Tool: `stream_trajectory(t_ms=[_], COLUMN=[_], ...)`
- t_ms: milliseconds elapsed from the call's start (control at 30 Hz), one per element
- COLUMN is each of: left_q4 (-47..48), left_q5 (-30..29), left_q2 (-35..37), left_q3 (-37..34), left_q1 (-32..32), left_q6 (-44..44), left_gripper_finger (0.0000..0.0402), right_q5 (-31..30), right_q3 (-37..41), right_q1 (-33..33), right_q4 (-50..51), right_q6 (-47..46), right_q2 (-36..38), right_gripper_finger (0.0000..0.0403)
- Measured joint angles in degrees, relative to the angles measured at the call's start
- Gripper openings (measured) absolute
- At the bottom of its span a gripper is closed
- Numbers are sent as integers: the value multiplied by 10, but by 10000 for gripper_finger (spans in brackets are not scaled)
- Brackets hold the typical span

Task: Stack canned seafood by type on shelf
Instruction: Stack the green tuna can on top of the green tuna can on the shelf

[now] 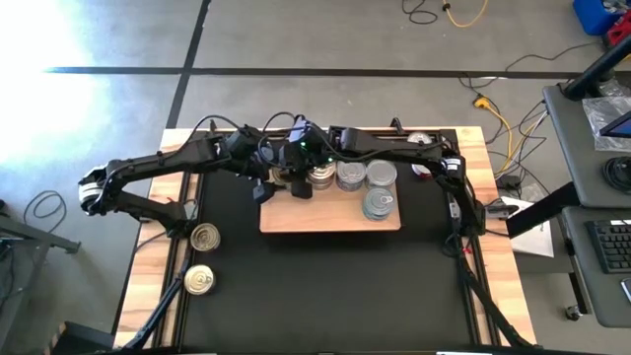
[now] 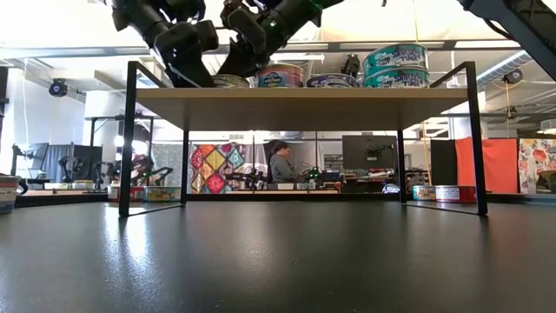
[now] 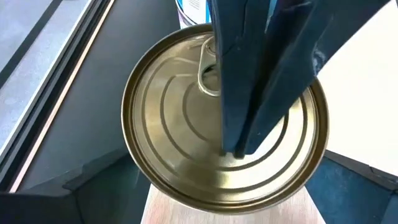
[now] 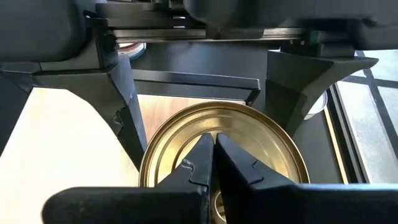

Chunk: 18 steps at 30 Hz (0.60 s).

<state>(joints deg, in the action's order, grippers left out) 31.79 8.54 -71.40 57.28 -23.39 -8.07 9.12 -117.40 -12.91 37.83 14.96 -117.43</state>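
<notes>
Both tools are meeting over a gold-lidded tin on the shelf, left tool spread wide around it, right tool pinched shut above. Several tins are sitting at its three o'clock; two tins are waiting at seven o'clock on the surface.

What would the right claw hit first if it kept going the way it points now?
The gold tin on the shelf. The shut right claw points straight down at its lid, tips at or just above it; contact is hard to judge. The open left claw straddles the same tin.
</notes>
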Motion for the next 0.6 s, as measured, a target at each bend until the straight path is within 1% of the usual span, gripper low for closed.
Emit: stream_trajectory(t_ms=[200,300,500,600], left_q4=[6,20,37,54], left_q5=[-1,-1,-7,-17], left_q2=[3,10,42,61], left_q3=[0,0,2,20], left_q1=[0,0,0,2], left_q6=[1,0,7,30], left_gripper_finger=[400,400,400,400], right_q5=[-2,-15,-28,-31], right_q3=[0,0,1,1], right_q1=[0,0,1,1], right_q4=[11,21,21,18], right_q6=[-9,-10,-23,-25], right_q2=[0,1,1,0], right_gripper_finger=[12,12,12,12])
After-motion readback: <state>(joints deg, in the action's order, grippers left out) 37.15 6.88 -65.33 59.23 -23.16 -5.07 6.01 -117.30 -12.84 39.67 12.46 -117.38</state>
